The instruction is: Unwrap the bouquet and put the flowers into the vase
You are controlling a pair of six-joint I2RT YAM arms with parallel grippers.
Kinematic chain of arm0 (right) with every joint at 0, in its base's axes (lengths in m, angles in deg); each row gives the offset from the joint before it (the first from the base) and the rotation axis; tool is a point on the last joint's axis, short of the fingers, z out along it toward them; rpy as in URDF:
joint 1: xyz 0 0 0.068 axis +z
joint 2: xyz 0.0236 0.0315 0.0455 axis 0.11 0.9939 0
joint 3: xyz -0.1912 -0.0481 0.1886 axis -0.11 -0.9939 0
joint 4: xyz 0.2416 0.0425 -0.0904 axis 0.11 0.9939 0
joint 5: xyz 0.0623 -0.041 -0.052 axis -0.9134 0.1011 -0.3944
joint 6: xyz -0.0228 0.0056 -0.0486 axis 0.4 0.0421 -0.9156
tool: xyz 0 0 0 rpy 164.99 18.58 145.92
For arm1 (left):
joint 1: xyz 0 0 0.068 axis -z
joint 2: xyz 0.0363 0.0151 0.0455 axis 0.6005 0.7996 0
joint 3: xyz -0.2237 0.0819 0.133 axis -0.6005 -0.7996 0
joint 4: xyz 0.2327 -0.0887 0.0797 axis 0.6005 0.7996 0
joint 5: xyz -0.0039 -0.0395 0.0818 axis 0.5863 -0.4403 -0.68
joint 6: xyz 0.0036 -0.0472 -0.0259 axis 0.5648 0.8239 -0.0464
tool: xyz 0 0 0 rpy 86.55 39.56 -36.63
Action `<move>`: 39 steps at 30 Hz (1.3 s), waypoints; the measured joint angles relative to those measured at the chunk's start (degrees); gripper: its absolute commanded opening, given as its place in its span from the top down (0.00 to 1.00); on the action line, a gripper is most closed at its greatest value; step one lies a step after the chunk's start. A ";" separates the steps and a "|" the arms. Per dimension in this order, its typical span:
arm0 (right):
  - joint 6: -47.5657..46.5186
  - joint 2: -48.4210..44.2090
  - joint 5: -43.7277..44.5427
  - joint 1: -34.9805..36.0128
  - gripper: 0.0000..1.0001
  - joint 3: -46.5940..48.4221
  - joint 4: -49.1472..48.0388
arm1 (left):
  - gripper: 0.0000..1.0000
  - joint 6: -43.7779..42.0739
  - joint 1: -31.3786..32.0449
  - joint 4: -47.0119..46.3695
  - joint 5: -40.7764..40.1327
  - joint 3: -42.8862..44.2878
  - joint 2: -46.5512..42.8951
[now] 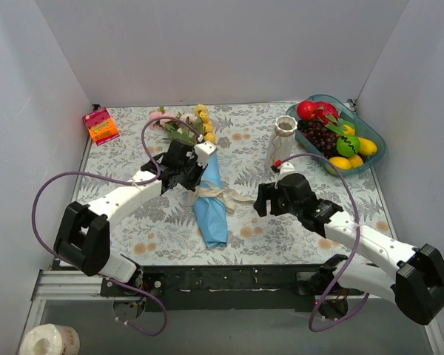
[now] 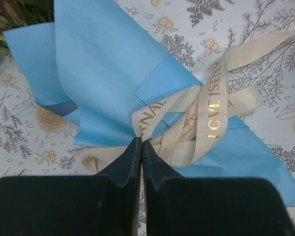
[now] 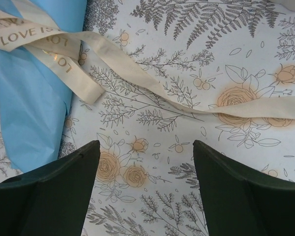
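Early stage: bouquet (image 1: pixel 211 203) lies on desk (image 1: pixel 155 229) wrapped in blue paper (image 2: pixel 103 73), just ahead of left claw (image 2: pixel 140 147), which is pressed together at ribbon (image 2: pixel 214 105); pinching it or not, cannot tell. Right claw (image 3: pixel 146 162) spread, ribbon tail ahead. Vase (image 1: pixel 283 140) beyond it, w/o flowers (image 1: pixel 189 126) yet

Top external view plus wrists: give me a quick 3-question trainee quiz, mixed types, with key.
1. True or false: the ribbon is already off the bouquet.
2. Which gripper is open? A) left B) right C) both
3. Fill in: the vase stands upright beside the teal ____.

Key
1. False: it is tied around the blue paper.
2. B: the right gripper is open above the tablecloth. The left gripper is shut, tips at the ribbon.
3. basket
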 measured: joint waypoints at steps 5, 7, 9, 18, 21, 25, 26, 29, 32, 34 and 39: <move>-4.42 6.84 -0.17 0.28 0.04 0.24 -2.27 | 1.00 0.00 0.00 2.34 -0.50 4.24 -3.52; -6.29 9.94 -0.13 0.35 0.02 1.01 -2.38 | 1.00 0.02 0.00 3.17 -0.57 6.29 -5.64; -8.04 12.98 -0.11 0.37 0.02 2.49 -2.32 | 1.00 0.17 0.00 3.50 -0.55 7.32 -7.32; -14.29 24.41 0.22 0.76 0.02 10.67 -4.39 | 1.00 1.01 0.00 6.73 -1.84 6.73 -10.62; -15.91 28.55 0.00 1.27 0.02 13.18 -5.25 | 1.00 1.01 -0.02 7.85 -2.32 6.05 -11.39; -16.87 32.37 -0.63 1.75 0.02 14.64 -5.35 | 1.00 0.96 -0.07 8.74 -2.80 5.62 -11.87; -17.00 33.14 -0.83 1.81 0.02 14.78 -5.29 | 1.00 0.96 -0.09 8.79 -2.91 5.55 -11.87; -17.46 34.62 -0.96 1.92 0.10 14.84 -5.77 | 1.00 0.90 -0.13 8.81 -3.08 5.20 -11.87; -17.59 34.84 -1.01 1.92 0.39 14.86 -6.21 | 1.00 0.81 -0.15 8.79 -3.26 4.96 -11.87; -17.79 35.06 -0.92 1.90 0.84 14.88 -6.47 | 1.00 0.81 -0.24 8.79 -3.37 4.90 -11.87; -17.35 35.89 -0.83 1.86 0.99 15.78 -6.01 | 1.00 0.46 -0.72 8.59 -3.58 4.28 -12.35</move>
